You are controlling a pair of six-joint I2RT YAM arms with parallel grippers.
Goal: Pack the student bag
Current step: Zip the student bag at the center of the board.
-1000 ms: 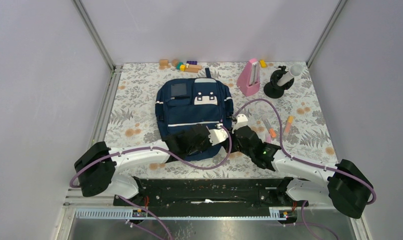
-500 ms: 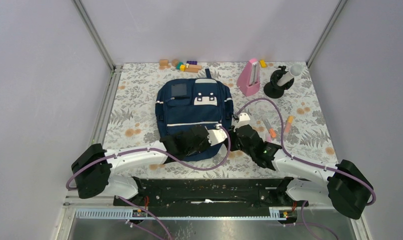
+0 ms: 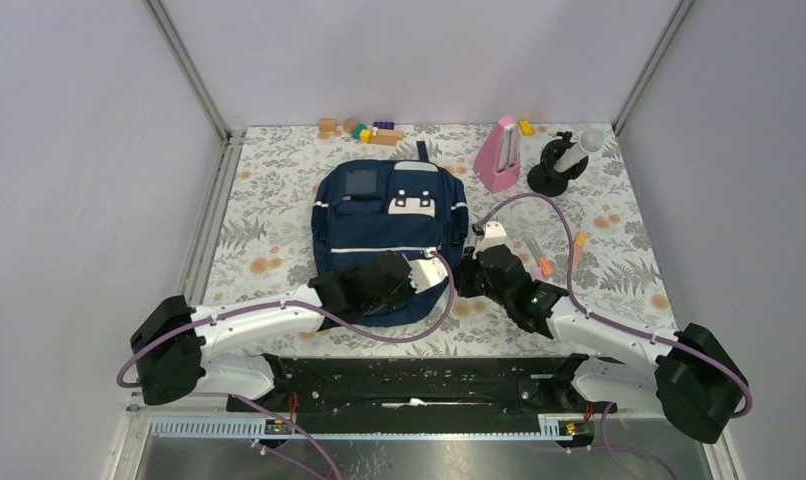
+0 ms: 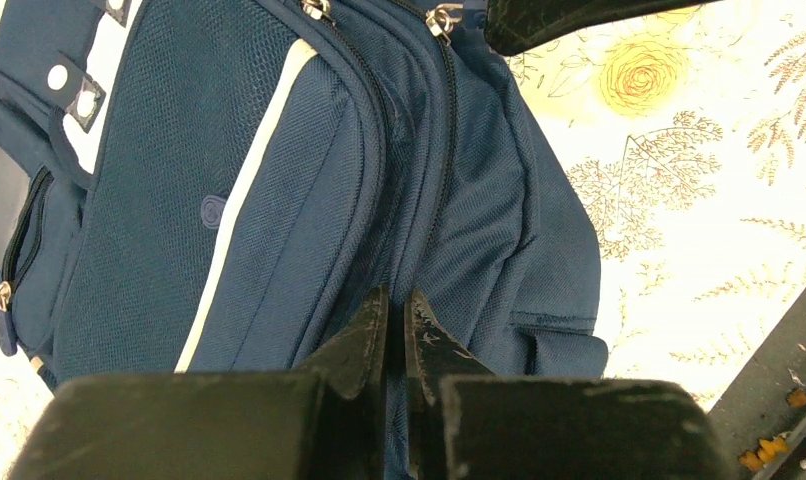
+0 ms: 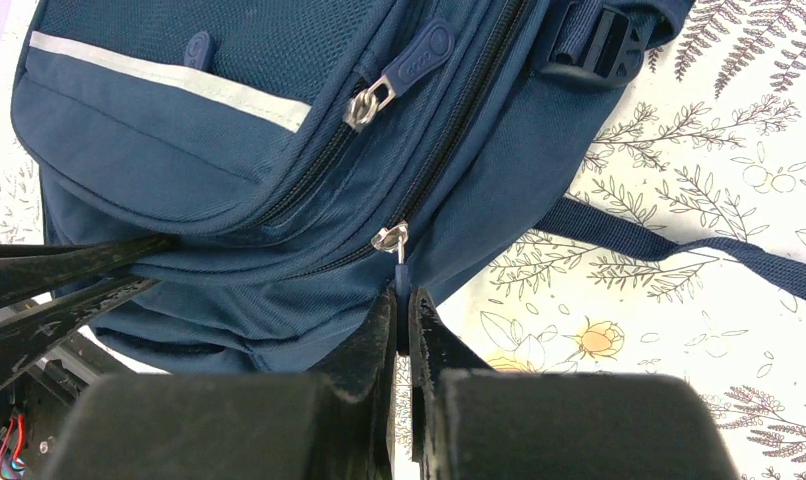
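Wrist views reveal right gripper [image 5: 400,305] pinching zipper pull [image 5: 392,241], left gripper [image 4: 396,305] pinching student bag [image 4: 279,180]

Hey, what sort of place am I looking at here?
Likely a robot test cell: plain walls and metal frame posts enclose a floral table, with staged props like the student bag and toy blocks.

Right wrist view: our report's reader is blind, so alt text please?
The right gripper, jaws shut, pinches a zipper pull on a navy backpack. It lies on a floral tablecloth; the left gripper grips its fabric.
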